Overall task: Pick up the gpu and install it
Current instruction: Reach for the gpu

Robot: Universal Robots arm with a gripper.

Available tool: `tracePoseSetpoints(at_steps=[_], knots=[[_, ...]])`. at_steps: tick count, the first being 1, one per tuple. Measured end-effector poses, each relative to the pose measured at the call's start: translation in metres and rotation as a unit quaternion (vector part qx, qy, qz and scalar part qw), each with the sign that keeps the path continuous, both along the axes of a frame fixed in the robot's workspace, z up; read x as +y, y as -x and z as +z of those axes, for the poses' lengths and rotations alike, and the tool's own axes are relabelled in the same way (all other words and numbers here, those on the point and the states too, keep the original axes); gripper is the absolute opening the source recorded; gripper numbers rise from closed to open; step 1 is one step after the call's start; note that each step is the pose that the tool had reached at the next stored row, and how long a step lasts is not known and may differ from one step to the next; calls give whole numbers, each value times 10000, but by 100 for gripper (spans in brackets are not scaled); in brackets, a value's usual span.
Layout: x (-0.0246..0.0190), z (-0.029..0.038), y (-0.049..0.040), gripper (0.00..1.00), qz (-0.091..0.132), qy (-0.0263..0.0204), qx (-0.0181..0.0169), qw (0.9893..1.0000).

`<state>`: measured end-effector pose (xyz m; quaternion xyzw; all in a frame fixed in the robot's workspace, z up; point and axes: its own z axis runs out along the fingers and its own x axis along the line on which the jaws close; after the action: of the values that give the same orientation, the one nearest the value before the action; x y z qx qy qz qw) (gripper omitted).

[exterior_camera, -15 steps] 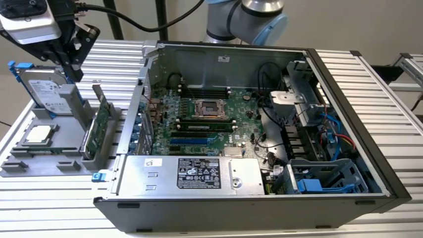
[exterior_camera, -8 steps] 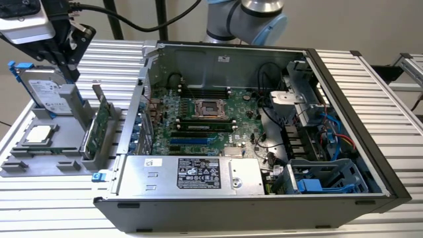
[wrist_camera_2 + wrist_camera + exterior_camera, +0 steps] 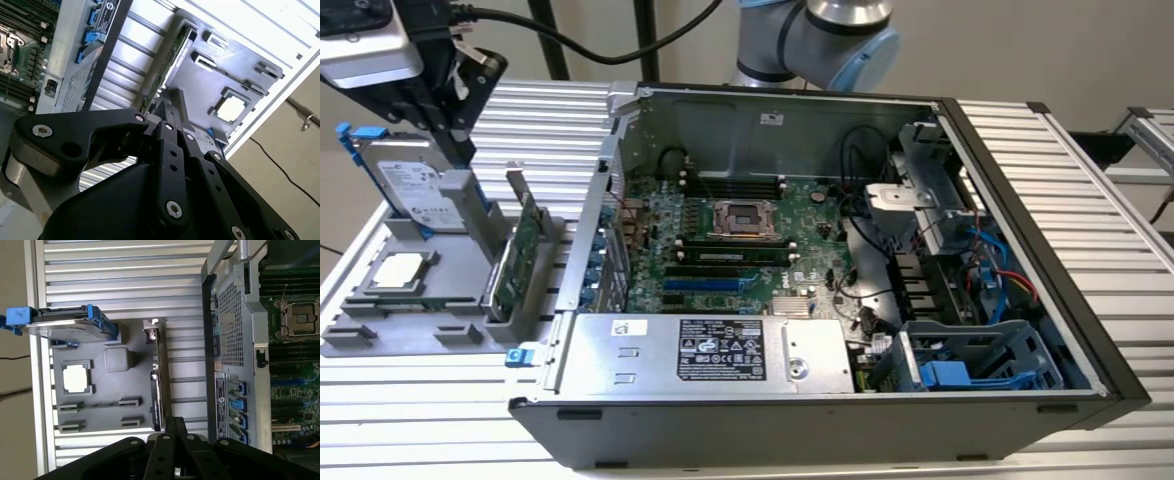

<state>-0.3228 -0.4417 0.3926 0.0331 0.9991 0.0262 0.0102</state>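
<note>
Lying open on the slatted bench (image 3: 1067,150), the computer case (image 3: 720,440) shows its board with no card seated; just beside it, at the exterior view's left, the grey holder (image 3: 400,335) carries the gpu (image 3: 523,255), standing on edge in a slot; the pickup seems barely begun; the hand (image 3: 454,140) hangs above the holder, pressed together and empty; a grasp calls for spreading it over the card's top edge; edge-on, the card's cooler and bracket are hard to make out.
</note>
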Motion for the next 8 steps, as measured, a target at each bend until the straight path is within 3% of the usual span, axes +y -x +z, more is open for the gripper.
tracePoseSetpoints(at_steps=[8], knots=[[0, 1, 24, 0, 0, 0, 3, 10000]])
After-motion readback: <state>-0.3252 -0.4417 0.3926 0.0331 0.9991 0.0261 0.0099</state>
